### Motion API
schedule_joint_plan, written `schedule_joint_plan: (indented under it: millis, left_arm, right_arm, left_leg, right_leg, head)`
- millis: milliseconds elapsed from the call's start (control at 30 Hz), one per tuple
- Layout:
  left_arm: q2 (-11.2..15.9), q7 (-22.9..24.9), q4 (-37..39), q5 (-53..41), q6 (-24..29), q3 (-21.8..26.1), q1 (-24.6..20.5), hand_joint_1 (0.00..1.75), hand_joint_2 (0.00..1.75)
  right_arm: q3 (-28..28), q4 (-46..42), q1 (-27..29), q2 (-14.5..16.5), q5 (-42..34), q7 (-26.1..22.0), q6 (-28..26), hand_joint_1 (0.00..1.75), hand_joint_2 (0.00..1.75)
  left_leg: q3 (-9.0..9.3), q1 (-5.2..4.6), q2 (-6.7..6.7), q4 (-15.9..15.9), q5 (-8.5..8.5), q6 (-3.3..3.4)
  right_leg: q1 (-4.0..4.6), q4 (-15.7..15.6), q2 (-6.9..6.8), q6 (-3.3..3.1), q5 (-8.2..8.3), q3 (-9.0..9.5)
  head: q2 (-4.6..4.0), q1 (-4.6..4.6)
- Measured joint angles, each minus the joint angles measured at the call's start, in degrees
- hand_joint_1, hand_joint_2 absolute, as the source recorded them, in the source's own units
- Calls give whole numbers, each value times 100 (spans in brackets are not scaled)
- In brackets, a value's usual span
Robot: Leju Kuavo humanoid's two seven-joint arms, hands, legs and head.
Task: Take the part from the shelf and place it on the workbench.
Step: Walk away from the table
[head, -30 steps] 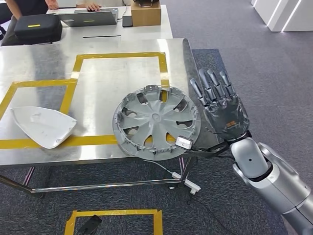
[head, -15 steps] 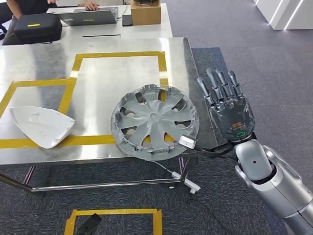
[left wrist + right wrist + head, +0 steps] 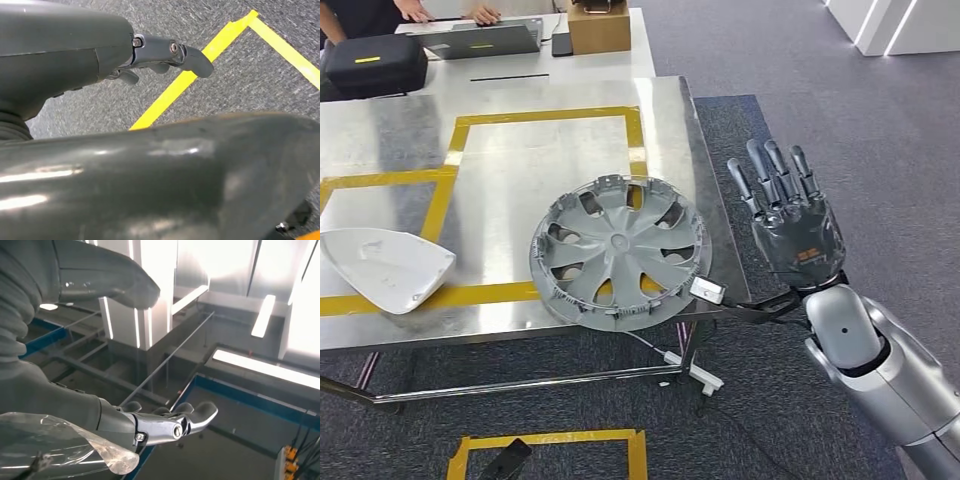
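From my seat the placing looks done; the grey wheel cover [image 3: 620, 250] lies flat on the steel workbench [image 3: 509, 150], down toward five o'clock of the tabletop, its near rim close to the front edge and straddling the yellow tape [image 3: 546, 118]; nothing holds it. My right hand [image 3: 792, 225] hangs off the bench's right side, at about three o'clock from the cover and apart from it, back toward the head camera, fingers straight and fanned, holding nothing; the right wrist view agrees, fingers extended against ceiling lights. What is left, I judge, is only to draw the arm clear. A white shell-shaped piece [image 3: 384, 268] sits at nine o'clock, cut by the frame edge; I cannot tell whether it belongs to the job. The left hand [image 3: 166, 52] shows in its wrist view above the carpet, with nothing in it, but a dark curved body hides much of it, so I cannot tell how its fingers stand. A small silvery block [image 3: 707, 290] at the cover's near right rim is too small to identify.
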Motion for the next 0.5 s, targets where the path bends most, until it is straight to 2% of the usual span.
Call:
schedule_joint_plan:
  millis: [67,100,133,167,233,267,300,333,367,433,467,500]
  left_arm:
    - [-4,17,-23,4,2,1,4,0,0]
    - [-9,24,-38,5,3,1,5,0,0]
    - [-12,30,-54,7,5,1,4,0,0]
    - [-15,36,-68,8,7,2,4,0,0]
    - [-17,45,-85,10,11,4,11,0,0]
    - [-20,48,-88,11,12,5,17,0,0]
    - [-23,50,-89,16,12,5,23,0,0]
    - [-25,51,-89,26,12,5,27,0,0]
    - [-25,56,-92,42,14,5,29,0,0]
    - [-27,68,-115,102,27,7,36,0,0]
    - [-32,77,-138,136,37,10,42,0,0]
    - [-47,96,-166,169,44,16,44,0,0]
  right_arm:
    - [-75,-13,85,1,0,-36,8,0,175]
    - [-118,-17,122,2,0,-47,8,0,175]
    - [-163,-25,154,4,0,-61,8,0,175]
    - [-208,-29,181,7,0,-75,8,0,175]
    - [-275,-36,238,11,0,-108,9,0,175]
    - [-300,-35,271,11,0,-123,9,0,175]
    - [-323,-36,304,11,0,-142,8,0,175]
    - [-349,-36,329,12,0,-165,12,0,175]
    - [-386,-36,346,17,0,-189,33,0,175]
    - [-499,-38,360,51,0,-255,90,0,175]
    - [-569,-44,372,79,0,-299,117,0,175]
    - [-634,-49,385,114,0,-349,139,0,175]
  left_leg:
    - [9,-3,4,-79,-8,22]
    - [8,7,12,-125,2,48]
    - [2,21,21,-168,20,80]
    - [-13,34,30,-204,46,112]
    - [-73,27,35,-207,101,157]
    - [-112,21,37,-203,129,163]
    - [-153,16,38,-198,159,164]
    - [-196,13,38,-191,191,159]
    - [-238,12,39,-183,223,151]
    - [-312,5,39,-159,288,115]
    - [-341,0,39,-152,330,87]
    - [-362,-3,40,-150,376,55]
  right_leg:
    - [-2,-9,3,65,21,-24]
    - [-5,9,-4,92,-19,-56]
    - [-5,103,-14,117,-125,-106]
    - [-6,311,-23,136,-301,-194]
    - [-11,1003,-34,160,-737,-438]
    - [-13,1327,-34,171,-883,-541]
    - [-12,1495,-34,178,-925,-569]
    - [-12,1463,-35,180,-864,-499]
    - [-12,1217,-38,176,-716,-319]
    - [-3,413,-59,150,-443,215]
    - [7,92,-71,134,-376,413]
    - [19,-101,-78,117,-358,508]
  head:
    - [0,-1]
    - [0,1]
    - [0,6]
    - [0,14]
    - [0,21]
    - [0,20]
    - [0,18]
    - [0,19]
    - [0,20]
    - [0,20]
    - [0,14]
    - [0,16]
